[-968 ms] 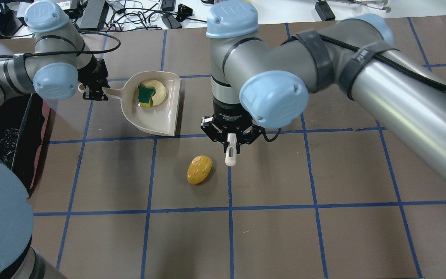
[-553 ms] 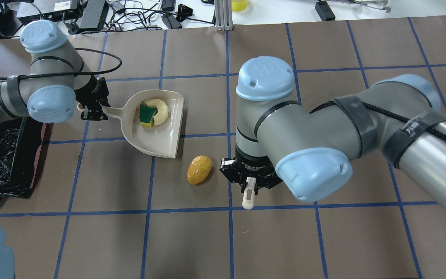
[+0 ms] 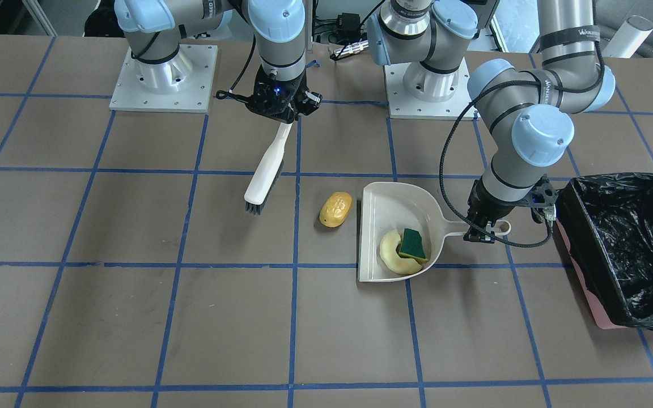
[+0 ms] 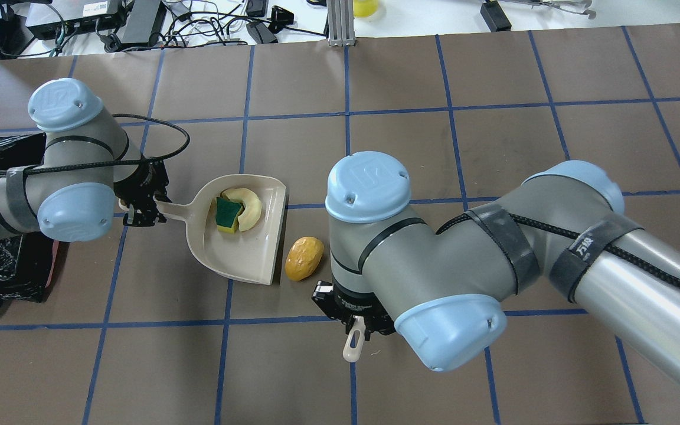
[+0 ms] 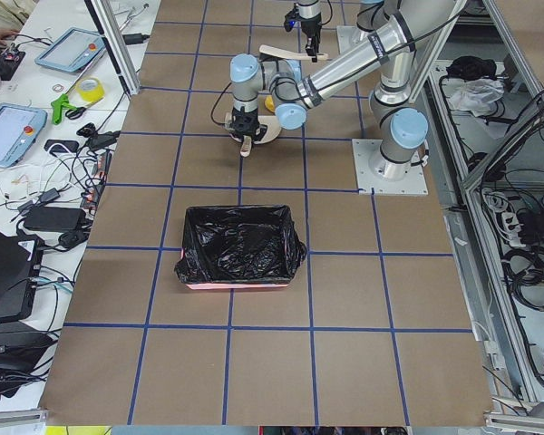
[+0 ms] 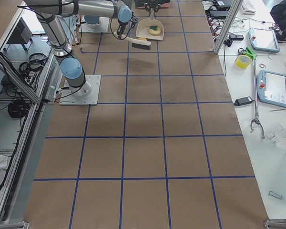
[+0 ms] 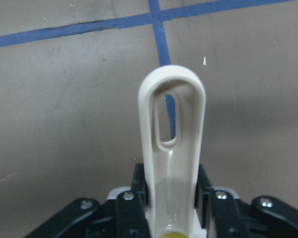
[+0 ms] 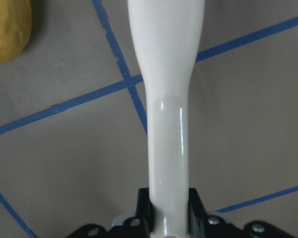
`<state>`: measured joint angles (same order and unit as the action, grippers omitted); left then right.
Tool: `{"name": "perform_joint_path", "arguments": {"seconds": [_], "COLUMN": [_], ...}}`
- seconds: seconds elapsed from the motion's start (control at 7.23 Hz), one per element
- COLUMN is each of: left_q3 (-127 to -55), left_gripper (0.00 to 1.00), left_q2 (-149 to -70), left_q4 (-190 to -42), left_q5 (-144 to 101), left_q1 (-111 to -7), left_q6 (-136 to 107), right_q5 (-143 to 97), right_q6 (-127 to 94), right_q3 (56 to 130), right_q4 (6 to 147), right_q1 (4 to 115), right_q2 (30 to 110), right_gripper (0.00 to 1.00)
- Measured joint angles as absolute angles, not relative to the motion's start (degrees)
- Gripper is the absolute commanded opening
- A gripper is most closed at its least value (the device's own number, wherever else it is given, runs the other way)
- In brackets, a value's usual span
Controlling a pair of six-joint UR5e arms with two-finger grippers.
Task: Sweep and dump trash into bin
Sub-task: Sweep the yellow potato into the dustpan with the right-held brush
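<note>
Since a second ago your left arm has slid the dustpan over, so its open lip is now just beside the potato-like lump, and your right arm has pulled the brush back toward the robot's edge of the tabletop.

Right gripper is pinching the brush handle and left gripper is pinching the dustpan handle.

For the sweep I'd drop the bristles on the side of the lump facing away from the pan and use one short, slow push. It looks round, so it'll probably roll. It also sits toward the robot-side end of the lip, so aim it inward and keep the lip flat.

Count:
- Three trash pieces: the crescent slice and sponge chunk are in the pan, and the lump is out mid-tabletop.
- One brush and one dustpan.
- One bin, toward the robot's left.
</note>
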<state>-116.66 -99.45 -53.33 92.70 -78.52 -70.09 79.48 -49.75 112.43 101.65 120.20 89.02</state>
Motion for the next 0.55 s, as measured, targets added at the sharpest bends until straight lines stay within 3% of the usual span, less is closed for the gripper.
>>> {"name": "perform_joint_path", "arguments": {"seconds": [0.55], "left_q3": [-120.96], "left_gripper": [0.00], "left_q2": [-98.09], "left_q4": [-49.43], "left_q5": [92.78], "left_q1": [-78.40], "left_q6": [-70.18], "right_q5": [76.44], "right_q6": [-62.30], "right_q3": [112.57], "right_q4": [108.24], "right_q1": [125.68], "right_q2": [82.59], "right_gripper": [0.00]}}
